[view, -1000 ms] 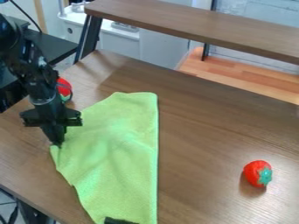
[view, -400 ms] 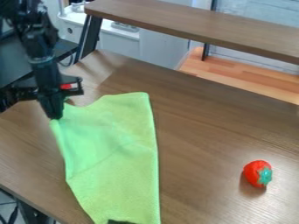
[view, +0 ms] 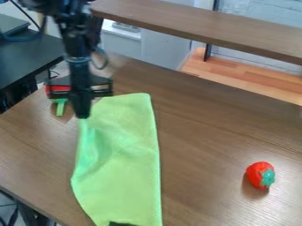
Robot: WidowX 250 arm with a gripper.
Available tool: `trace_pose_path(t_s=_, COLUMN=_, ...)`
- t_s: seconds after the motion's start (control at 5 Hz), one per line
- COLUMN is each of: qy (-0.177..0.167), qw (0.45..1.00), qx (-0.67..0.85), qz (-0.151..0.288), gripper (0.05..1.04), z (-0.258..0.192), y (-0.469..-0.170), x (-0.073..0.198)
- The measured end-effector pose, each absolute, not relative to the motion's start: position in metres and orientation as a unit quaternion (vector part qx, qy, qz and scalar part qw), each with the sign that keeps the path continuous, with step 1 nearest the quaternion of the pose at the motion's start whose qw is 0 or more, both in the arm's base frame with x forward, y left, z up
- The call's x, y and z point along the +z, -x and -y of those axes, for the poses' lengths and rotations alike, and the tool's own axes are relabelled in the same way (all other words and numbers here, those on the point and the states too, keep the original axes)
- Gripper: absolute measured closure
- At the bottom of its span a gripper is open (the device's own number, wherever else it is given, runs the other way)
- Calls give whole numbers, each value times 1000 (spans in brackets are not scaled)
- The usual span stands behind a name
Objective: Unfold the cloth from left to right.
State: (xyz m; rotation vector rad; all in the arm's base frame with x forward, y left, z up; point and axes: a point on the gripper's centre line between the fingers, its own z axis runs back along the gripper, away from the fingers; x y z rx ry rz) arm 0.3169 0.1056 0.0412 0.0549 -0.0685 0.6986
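Lime-green textured fabric cloth (view: 126,159) pinched at its upper-left corner by the black two-finger end effector (view: 82,115).
It lies lengthwise on the brown wood-grain tabletop (view: 206,132), rumpled along its left side, its right edge nearly straight, a dark patch (view: 121,224) at its bottom.

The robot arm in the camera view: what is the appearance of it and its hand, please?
The arm is black, built of jointed segments, with a dark cable looping beside it. The hand is black too, with a wide crosspiece above narrow, downward-pointing fingers.
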Motion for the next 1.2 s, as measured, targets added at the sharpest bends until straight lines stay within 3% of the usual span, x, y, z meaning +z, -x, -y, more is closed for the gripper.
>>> trace_pose_path(t_s=0.4, qy=0, qw=941, qx=334, qz=55, gripper=1028, z=-50, y=-357, x=66)
trace_pose_path(t_s=1.2, qy=24, qw=940, qx=331, qz=76, gripper=1028, z=29, y=-415, x=63)
